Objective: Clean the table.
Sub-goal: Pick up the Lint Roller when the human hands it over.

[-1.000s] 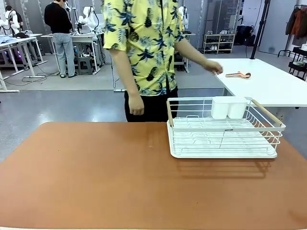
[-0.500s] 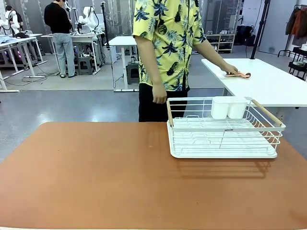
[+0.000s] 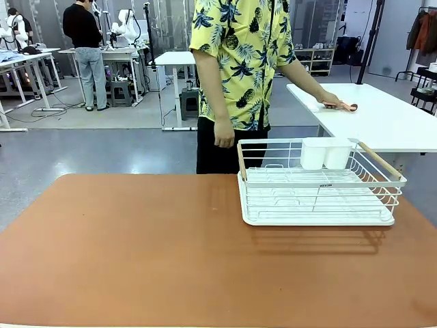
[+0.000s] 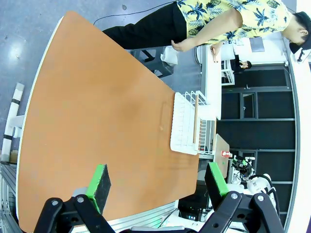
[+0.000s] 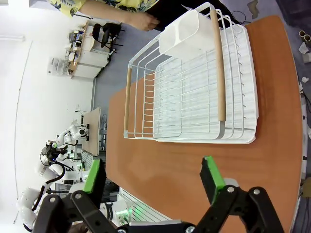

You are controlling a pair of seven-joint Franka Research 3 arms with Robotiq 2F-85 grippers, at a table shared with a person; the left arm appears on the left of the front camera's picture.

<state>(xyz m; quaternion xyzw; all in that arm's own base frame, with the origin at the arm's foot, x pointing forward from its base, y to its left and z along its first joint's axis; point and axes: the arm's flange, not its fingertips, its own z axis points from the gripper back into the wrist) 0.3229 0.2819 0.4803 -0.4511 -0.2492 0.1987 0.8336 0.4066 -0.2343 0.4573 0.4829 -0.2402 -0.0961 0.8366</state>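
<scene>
My left jaws and right jaws stand apart, empty, over the near edge of the rust-brown surface (image 3: 136,253). A white dish rack (image 3: 317,198) sits toward its far right corner, nearer my right jaws; beyond, a person's hand (image 3: 330,100) touches a white table (image 3: 392,126).

Bright even light; soft rack (image 3: 317,220) shadow on table (image 3: 136,260); wrist views warped at edges
</scene>
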